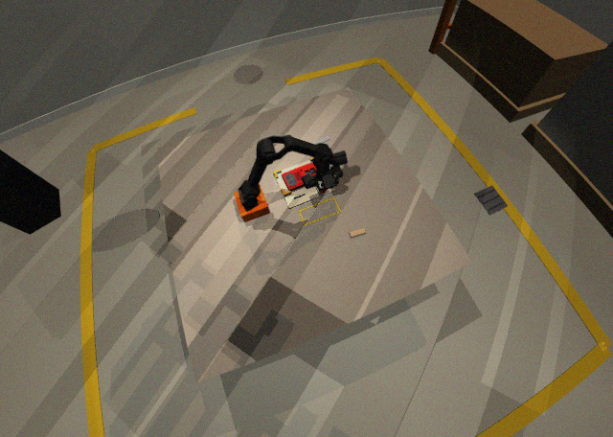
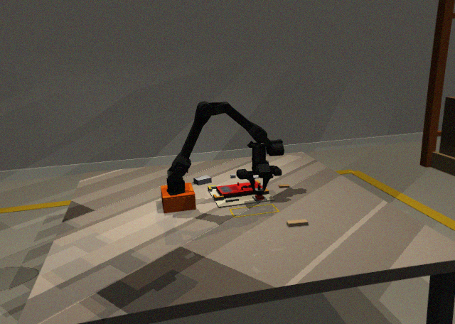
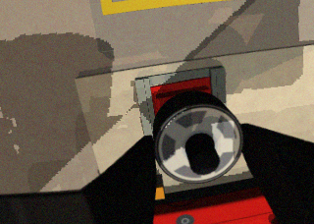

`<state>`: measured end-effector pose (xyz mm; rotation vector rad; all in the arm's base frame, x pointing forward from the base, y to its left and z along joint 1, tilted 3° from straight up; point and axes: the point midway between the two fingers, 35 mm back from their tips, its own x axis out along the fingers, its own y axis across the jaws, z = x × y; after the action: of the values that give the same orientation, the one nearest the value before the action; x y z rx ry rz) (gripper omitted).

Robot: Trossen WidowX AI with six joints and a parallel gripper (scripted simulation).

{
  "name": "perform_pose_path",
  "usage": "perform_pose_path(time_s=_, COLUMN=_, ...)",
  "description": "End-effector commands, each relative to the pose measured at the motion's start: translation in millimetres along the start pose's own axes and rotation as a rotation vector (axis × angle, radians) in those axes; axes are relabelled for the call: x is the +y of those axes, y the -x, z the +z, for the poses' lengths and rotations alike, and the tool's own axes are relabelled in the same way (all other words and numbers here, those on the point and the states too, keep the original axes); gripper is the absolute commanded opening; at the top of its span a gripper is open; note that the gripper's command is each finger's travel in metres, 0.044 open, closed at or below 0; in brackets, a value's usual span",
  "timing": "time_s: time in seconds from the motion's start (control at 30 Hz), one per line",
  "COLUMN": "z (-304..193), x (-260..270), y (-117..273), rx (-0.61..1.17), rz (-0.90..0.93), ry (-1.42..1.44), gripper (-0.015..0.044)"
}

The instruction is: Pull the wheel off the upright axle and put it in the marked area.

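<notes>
So the wheel [image 3: 173,169] is on its upright axle [image 3: 202,150], over the near edge of the pale board [image 2: 225,203], and the gripper [image 1: 329,187] [image 2: 259,192] [image 3: 195,139] has it flanked, fingers partway in, one left and one right. They look right up against the rim, but I can't tell if they've actually got a grip.

What worries me: if they pinch only the upper rim, it could slip on the way up. Pulling at a slant would probably jam the hub on the axle and maybe drag the board along. The red block [image 1: 299,175] [image 2: 234,189] [image 3: 216,209] is just beside too, so a low finger might snag it.

Containers? No real bin or tray that I can see. The yellow marked area [image 1: 319,211] [image 2: 254,210] [image 3: 147,4] near the board is only a flat outline, with no wheel in it yet.
</notes>
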<state>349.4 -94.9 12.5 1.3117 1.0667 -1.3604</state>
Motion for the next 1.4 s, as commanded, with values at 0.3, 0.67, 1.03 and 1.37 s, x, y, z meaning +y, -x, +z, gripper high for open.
perform_pose_path(time_s=0.3, z=0, x=0, y=3, rx=0.000, rz=-0.001, ry=0.000, gripper=0.0000)
perform_pose_path(time_s=0.67, z=0, x=0, y=7, rx=-0.001, rz=0.001, ry=0.000, gripper=0.0000)
perform_pose_path(time_s=1.03, z=0, x=0, y=10, rx=-0.001, rz=0.002, ry=0.000, gripper=0.0000)
perform_pose_path(time_s=1.37, z=0, x=0, y=14, rx=-0.001, rz=0.003, ry=0.000, gripper=0.0000)
